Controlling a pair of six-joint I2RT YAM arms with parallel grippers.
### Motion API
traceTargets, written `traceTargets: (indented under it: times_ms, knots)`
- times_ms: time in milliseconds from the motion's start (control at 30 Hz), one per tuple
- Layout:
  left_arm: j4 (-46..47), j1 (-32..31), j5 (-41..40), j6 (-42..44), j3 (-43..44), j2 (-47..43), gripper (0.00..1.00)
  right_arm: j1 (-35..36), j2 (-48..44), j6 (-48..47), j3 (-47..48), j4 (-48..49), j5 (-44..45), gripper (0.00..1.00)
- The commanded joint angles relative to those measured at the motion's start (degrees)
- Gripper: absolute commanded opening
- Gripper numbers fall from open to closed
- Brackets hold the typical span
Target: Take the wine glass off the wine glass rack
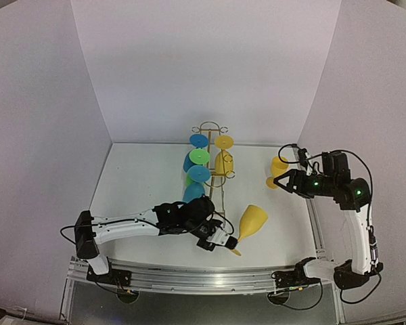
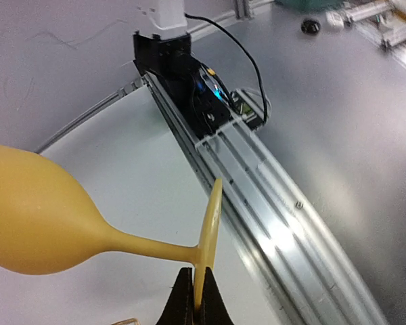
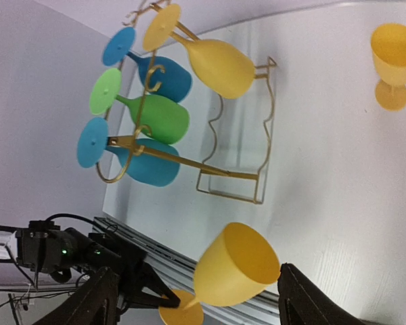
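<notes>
Yellow wine glass [image 1: 252,221] in left hand [image 1: 233,243] — beside gold rack [image 1: 220,189]

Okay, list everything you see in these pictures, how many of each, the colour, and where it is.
Rack: one, gold wire, standing mid-table.
Blue glasses: two, hanging on the rack, one on either side of the green one.
Green glass: one, hanging on the rack between the blue ones.
Yellow glasses: three; one hanging on the rack, one upright on the table to the right, one held off the rack.
Table: one, white.
Left gripper: one, black, shut on the held yellow glass's foot.
Right gripper: one, black, open, beside the upright yellow glass.
</notes>
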Motion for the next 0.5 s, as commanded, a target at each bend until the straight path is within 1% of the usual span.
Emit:
traceTargets:
  times_ms: [0, 33, 67, 133, 200, 267, 333, 400, 467]
  knots:
    - [22.38, 0.85, -6.21, 33.83, -14.71, -7.62, 0.00, -0.02, 5.03, 1.66, -1.91, -9.43, 3.09, 0.69]
    - [28.62, 0.76, -6.96, 38.03, -20.67, -8.32, 0.00, -0.03, 5.33, 1.55, -2.18, -9.41, 1.30, 0.66]
    - [37.31, 0.68, -8.04, 41.70, -24.38, -8.30, 0.00, -0.06, 5.58, 1.30, -2.13, -9.36, 0.17, 0.64]
    - [49.11, 0.45, -10.33, 44.87, -30.27, -7.20, 0.00, -0.07, 5.47, 0.71, -1.88, -9.33, -2.51, 0.62]
    - [59.99, 0.20, -12.68, 46.71, -33.43, -5.33, 0.00, -0.03, 5.13, -0.04, -2.34, -9.08, -6.20, 0.60]
    - [66.67, -0.10, -14.96, 47.65, -35.01, -3.05, 0.00, -0.04, 4.71, -0.22, -3.54, -8.83, -9.27, 0.57]
    - [73.22, -0.48, -17.18, 48.17, -35.14, -0.65, 0.00, -0.02, 4.11, -0.43, -5.10, -8.69, -10.41, 0.55]
    - [77.64, -0.75, -18.44, 48.75, -35.11, 1.54, 0.00, -0.08, 3.59, -0.50, -7.02, -8.72, -10.24, 0.55]
    - [79.78, -0.88, -19.32, 49.09, -34.90, 2.64, 0.00, 0.12, 3.17, -0.52, -9.76, -8.28, -10.58, 0.55]
